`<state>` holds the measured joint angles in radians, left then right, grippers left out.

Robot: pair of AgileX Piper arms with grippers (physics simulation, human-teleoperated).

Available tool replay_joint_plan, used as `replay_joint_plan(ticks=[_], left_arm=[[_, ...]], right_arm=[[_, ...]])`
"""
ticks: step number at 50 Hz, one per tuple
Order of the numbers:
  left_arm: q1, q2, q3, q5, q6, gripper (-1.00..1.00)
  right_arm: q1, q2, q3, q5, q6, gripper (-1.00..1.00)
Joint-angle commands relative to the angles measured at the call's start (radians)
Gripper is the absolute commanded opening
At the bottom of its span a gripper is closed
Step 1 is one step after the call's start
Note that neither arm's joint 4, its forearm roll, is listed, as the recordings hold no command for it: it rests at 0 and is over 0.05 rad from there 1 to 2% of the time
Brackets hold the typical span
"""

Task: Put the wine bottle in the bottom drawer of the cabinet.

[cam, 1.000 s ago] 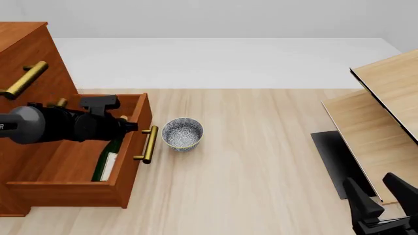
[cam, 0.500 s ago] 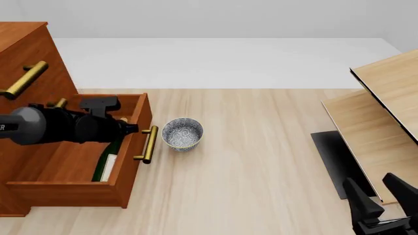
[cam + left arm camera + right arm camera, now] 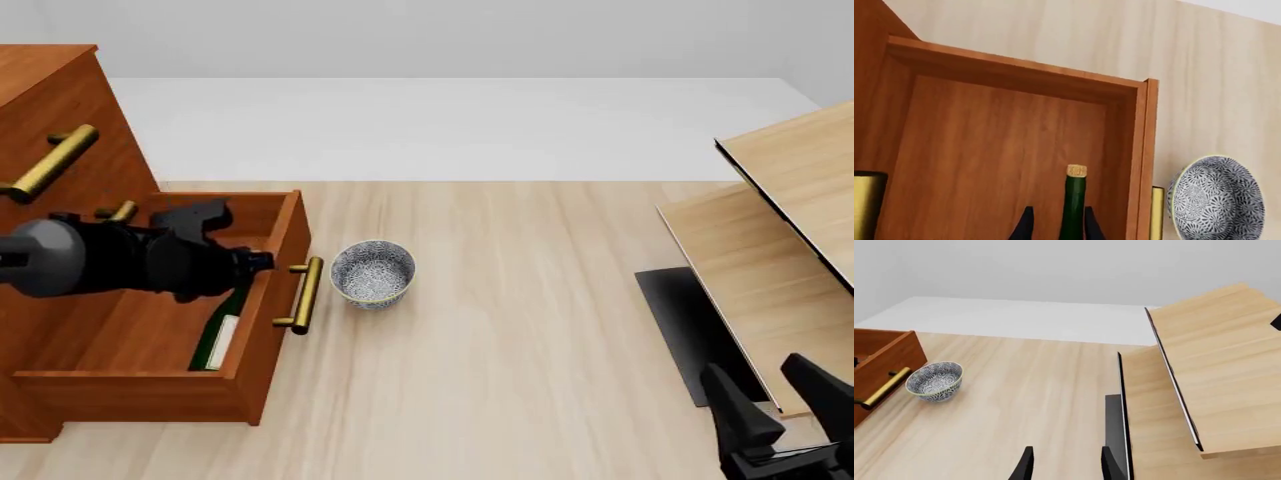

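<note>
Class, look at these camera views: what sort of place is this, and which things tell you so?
Probably a simulated home-style tabletop: a wooden cabinet with its bottom drawer open and a wine bottle inside, a patterned bowl beside it, and plain pale walls.

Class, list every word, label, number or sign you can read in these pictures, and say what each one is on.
No text can be read in any of the views.
The white label on the wine bottle, which lies in the bottom drawer, is too small to read.
A small white mark on the left arm at the front view's left edge is cut off and unreadable.
The patterned bowl carries only decoration.
</note>
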<state>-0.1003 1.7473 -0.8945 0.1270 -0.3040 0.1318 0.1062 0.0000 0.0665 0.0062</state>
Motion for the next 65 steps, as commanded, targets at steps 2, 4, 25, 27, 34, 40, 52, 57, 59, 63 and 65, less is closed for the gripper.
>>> replay_joint_plan(ticks=[2, 4, 25, 27, 34, 40, 52, 57, 59, 63, 65], left_arm=[[-0.06, -0.037, 0.024, 0.049, 0.158, 1.0], [-0.077, -0.056, 0.025, 0.06, 0.149, 1.0], [-0.071, -0.145, -0.014, 0.147, 0.178, 1.0], [-0.065, -0.151, -0.02, 0.153, 0.17, 1.0], [-0.075, -0.164, -0.032, 0.173, 0.184, 1.0], [-0.07, -0.181, -0.042, 0.189, 0.184, 1.0], [-0.062, -0.253, -0.072, 0.256, 0.197, 1.0], [-0.053, -0.294, -0.089, 0.29, 0.205, 1.0], [-0.054, -0.303, -0.091, 0.3, 0.22, 1.0], [-0.047, -0.333, -0.099, 0.32, 0.222, 1.0], [-0.04, -0.357, -0.106, 0.337, 0.239, 1.0]], right_arm=[[0.002, 0.005, 0.0, -0.004, -0.001, 1.0], [0.001, 0.003, 0.0, -0.003, -0.001, 1.0], [0.005, 0.014, 0.0, -0.018, -0.001, 1.0], [0.005, 0.017, 0.0, -0.019, -0.004, 1.0], [0.007, 0.018, 0.0, -0.022, -0.002, 1.0], [0.007, 0.005, 0.0, -0.012, -0.002, 1.0], [0.009, 0.006, 0.0, -0.013, -0.005, 1.0], [0.01, 0.005, 0.0, -0.014, -0.005, 1.0], [0.01, 0.003, 0.0, -0.013, -0.005, 1.0], [0.012, 0.007, 0.0, -0.017, -0.006, 1.0], [0.012, 0.009, 0.0, -0.02, -0.006, 1.0]])
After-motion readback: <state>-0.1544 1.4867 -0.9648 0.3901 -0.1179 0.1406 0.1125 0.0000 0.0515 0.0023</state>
